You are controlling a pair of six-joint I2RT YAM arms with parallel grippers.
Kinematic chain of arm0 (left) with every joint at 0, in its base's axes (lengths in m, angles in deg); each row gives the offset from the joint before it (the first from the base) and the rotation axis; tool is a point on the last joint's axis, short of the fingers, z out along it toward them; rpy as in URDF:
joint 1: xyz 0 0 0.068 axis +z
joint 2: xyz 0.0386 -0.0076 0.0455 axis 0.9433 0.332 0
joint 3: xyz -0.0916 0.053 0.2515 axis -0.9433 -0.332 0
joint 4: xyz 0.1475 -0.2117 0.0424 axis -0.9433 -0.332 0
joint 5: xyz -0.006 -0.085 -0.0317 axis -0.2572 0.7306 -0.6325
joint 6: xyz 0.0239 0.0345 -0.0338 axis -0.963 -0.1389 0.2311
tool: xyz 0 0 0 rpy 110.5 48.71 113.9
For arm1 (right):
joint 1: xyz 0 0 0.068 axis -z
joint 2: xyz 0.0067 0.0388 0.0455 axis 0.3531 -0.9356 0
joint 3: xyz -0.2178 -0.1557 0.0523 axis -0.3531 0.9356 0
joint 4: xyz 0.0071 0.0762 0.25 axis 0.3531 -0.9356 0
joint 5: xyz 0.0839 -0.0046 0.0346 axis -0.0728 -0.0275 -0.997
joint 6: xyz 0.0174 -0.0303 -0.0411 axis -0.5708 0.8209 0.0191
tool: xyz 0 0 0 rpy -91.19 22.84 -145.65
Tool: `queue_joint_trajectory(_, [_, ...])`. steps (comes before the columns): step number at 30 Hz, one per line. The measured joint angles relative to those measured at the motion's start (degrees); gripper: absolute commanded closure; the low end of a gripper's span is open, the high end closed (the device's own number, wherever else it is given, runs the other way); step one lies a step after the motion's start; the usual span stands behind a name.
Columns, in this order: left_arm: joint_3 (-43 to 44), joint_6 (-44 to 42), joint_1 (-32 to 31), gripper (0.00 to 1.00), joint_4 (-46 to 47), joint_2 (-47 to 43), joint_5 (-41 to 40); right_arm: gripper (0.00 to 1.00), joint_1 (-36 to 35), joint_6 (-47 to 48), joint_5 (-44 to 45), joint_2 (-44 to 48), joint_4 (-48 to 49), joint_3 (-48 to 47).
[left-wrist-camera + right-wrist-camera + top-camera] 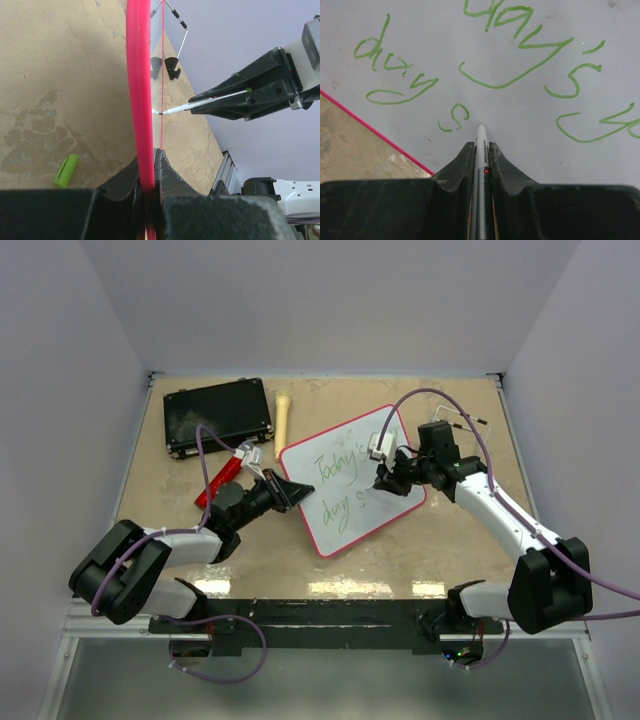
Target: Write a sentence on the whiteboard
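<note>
Beige desk (450,550), writing underway: left gripper (292,492) jaws clamp the whiteboard (345,533) rim; right gripper (480,150) jaws clench a pen (480,136), tip seemingly touching; next, extend the sentence (338,468).

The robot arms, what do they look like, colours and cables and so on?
The left arm and right arm have white link shells between bulky black joints. A thin purple cable loops loosely along each. The left gripper and right gripper are matte black, with wedge-shaped fingers tapering to the tips.
</note>
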Motion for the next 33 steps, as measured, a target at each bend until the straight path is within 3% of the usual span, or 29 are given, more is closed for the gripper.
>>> queue_joint_trajectory(19, [0.0, 0.0, 0.0, 1.0, 0.2, 0.1, 0.0, 1.0, -0.3, 4.9, 0.0, -0.1, -5.7, 0.5])
queue_joint_trajectory(33, [0.0, 0.0, 0.0, 1.0, 0.3, 0.3, 0.0, 1.0, 0.5, -2.0, 1.6, 0.0, 0.1, 0.5])
